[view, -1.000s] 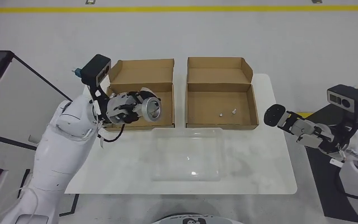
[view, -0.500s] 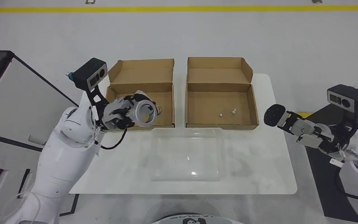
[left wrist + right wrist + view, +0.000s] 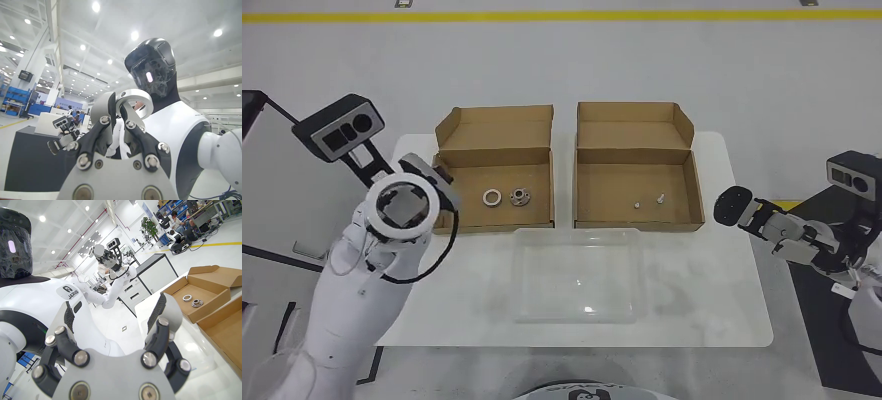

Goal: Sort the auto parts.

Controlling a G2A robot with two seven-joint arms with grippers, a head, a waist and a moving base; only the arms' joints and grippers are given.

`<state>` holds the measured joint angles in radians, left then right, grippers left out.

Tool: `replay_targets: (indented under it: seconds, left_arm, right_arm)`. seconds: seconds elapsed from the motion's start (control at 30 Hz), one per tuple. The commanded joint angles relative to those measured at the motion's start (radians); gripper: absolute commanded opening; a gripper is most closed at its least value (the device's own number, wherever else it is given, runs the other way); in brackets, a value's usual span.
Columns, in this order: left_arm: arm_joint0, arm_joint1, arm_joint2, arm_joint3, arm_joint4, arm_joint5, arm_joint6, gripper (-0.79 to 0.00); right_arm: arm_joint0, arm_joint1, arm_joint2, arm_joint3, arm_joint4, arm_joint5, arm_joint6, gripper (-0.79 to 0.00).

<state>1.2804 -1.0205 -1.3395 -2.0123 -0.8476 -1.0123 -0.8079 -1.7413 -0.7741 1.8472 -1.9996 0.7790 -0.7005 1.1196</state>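
My left gripper (image 3: pixel 118 111) is shut on the rim of a silver metal ring (image 3: pixel 138 93) and holds it high, left of the table, with the ring's (image 3: pixel 405 180) opening turned up toward the top camera. The left cardboard box (image 3: pixel 497 150) holds a second metal ring (image 3: pixel 490 197) and a flanged hub (image 3: pixel 519 196) side by side. Two small silver parts (image 3: pixel 650 199) lie in the right cardboard box (image 3: pixel 637 150). Off the table's right edge, my right gripper (image 3: pixel 115 311) is open with nothing between its fingers.
A clear plastic tray (image 3: pixel 582 280) lies on the white table (image 3: pixel 712 300) in front of both boxes. A black cabinet (image 3: pixel 272 170) stands right of the table. Both boxes have their lids folded back on the far side.
My left arm has lifted the ring from above the left box, up and to the left, turning it to face the top camera. The ring and hub in the box are now uncovered. The right arm kept still.
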Motion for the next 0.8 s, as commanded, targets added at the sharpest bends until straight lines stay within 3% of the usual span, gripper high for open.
replay_targets:
  seconds: [0.0,0.4,0.77]
  left_arm:
    - [0.013,-0.007,-0.011,-0.009,-0.019,0.0,0.0,-0.785]
    - [0.066,-0.035,-0.052,-0.042,-0.037,0.0,0.0,-0.785]
    - [0.079,-0.008,-0.024,-0.024,0.126,0.0,0.0,-0.785]
  right_arm:
    - [0.0,0.0,0.0,0.0,0.0,0.0,0.0,0.0]
    - [0.0,0.0,0.0,0.0,0.0,0.0,0.0,0.0]
    - [0.0,0.0,0.0,0.0,0.0,0.0,0.0,0.0]
